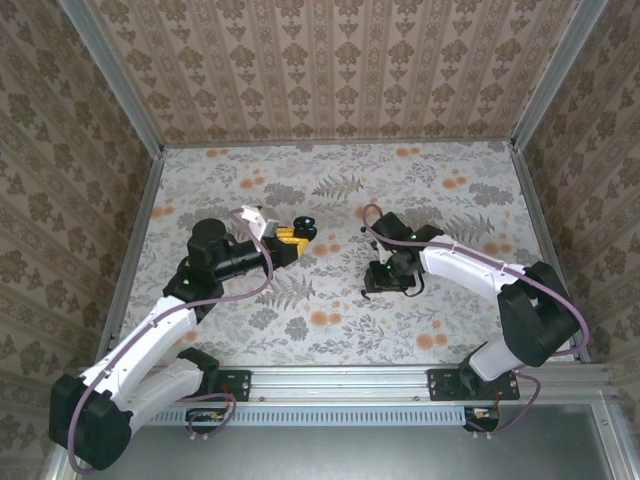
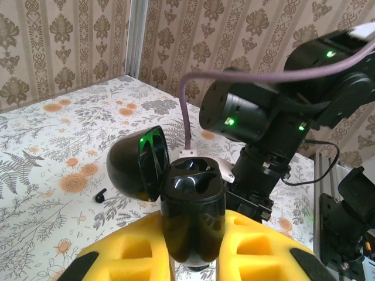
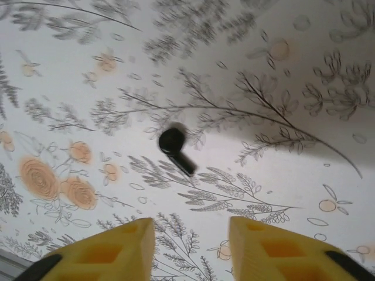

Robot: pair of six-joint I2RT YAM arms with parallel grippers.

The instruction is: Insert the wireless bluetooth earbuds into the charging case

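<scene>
While L jaws clamp open charging case [image 2: 193, 216] | R jaws apart, empty | earbud [image 3: 176, 149] blurred

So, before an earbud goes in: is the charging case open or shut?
Open: on the charging case, the lid is swung back, baring the moulded wells.

Top view is evenly lit and pretty soft. The pale floral-print tablecloth [image 1: 330, 190] looks bright, with only faint shadows on it. In the left wrist view a green glow glints off the open lid of the glossy black round charging case [image 2: 193, 199], and the yellow foam finger pads [image 2: 258, 246] go mushy right up at the lens. In the right wrist view the tiny black earbud [image 3: 176, 149] is smeared, and a broad grey shadow band crosses the cloth upper right.
</scene>
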